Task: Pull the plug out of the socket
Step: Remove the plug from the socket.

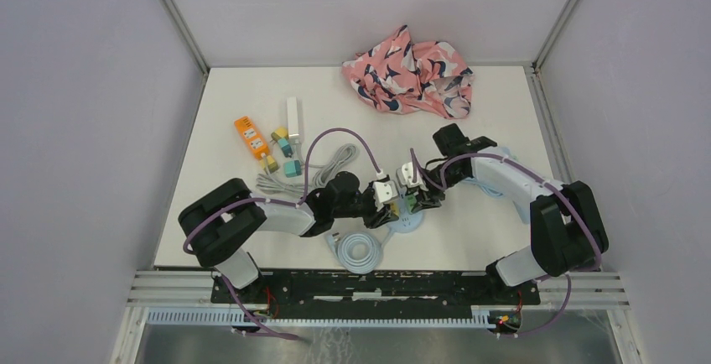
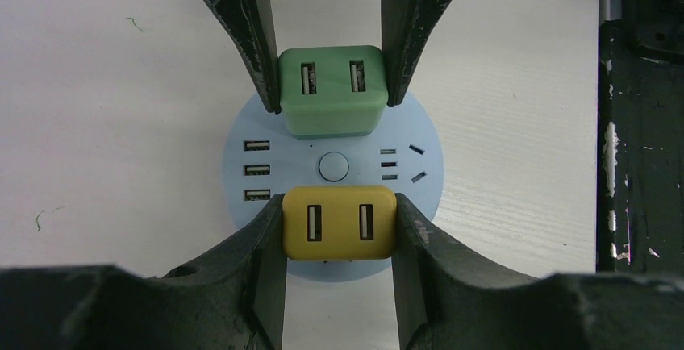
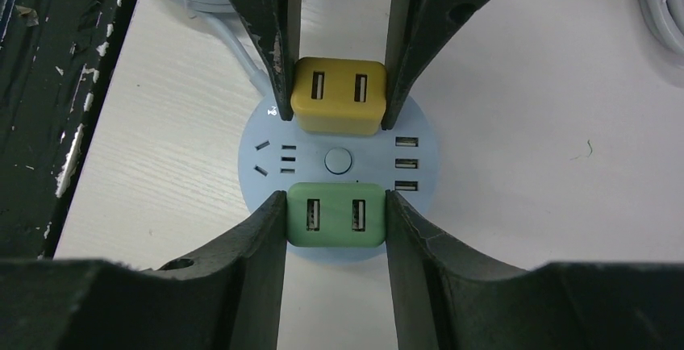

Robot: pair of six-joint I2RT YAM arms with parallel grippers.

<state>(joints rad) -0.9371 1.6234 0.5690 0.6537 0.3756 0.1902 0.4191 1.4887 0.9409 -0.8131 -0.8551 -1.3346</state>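
A round light-blue socket (image 2: 335,166) (image 3: 339,161) (image 1: 408,224) lies flat on the white table with two USB plugs standing in it. My left gripper (image 2: 339,233) is shut on the yellow plug (image 2: 339,223) (image 3: 339,96), its fingers pressed to both sides. Opposite it, my right gripper (image 3: 337,219) is shut on the green plug (image 3: 336,215) (image 2: 331,92) in the same way. Both plugs look seated on the socket's face. In the top view the two grippers (image 1: 387,192) (image 1: 417,186) meet over the socket and hide most of it.
A coiled light-blue cable (image 1: 360,251) lies near the socket's front left. Further left are a grey cable bundle (image 1: 323,169), small coloured plugs (image 1: 285,153), an orange strip (image 1: 251,137) and a white bar (image 1: 293,117). A pink patterned cloth (image 1: 411,73) sits at the back. The black base rail (image 2: 641,148) runs alongside.
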